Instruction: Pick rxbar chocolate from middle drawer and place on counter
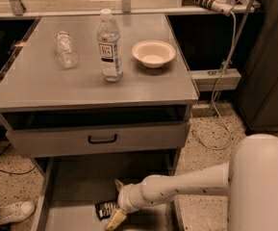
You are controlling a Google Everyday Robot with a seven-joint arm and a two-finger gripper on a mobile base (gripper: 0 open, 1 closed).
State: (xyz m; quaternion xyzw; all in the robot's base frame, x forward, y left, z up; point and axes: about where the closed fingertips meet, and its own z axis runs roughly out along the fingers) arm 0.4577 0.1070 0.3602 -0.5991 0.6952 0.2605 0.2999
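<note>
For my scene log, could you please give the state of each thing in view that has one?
gripper: open, low in the middle drawer, astride the rxbar chocolate.
middle drawer: pulled out.
rxbar chocolate: lying in the drawer.
upper drawer: pushed in, or nearly.
standing water bottle: upright on the counter, capped.
other water bottle: lying on its side.
bowl: upright, empty.

The pincer [113, 205] sits low in the open drawer [76, 177], at 6 o'clock, fingers spread, the black bar [103, 209] lying between their tips. On the surface [42, 88] stands a bottle [109, 46], with a bowl [153, 53] at its 3 o'clock and a lying bottle [66, 49] at its 9 o'clock.
</note>
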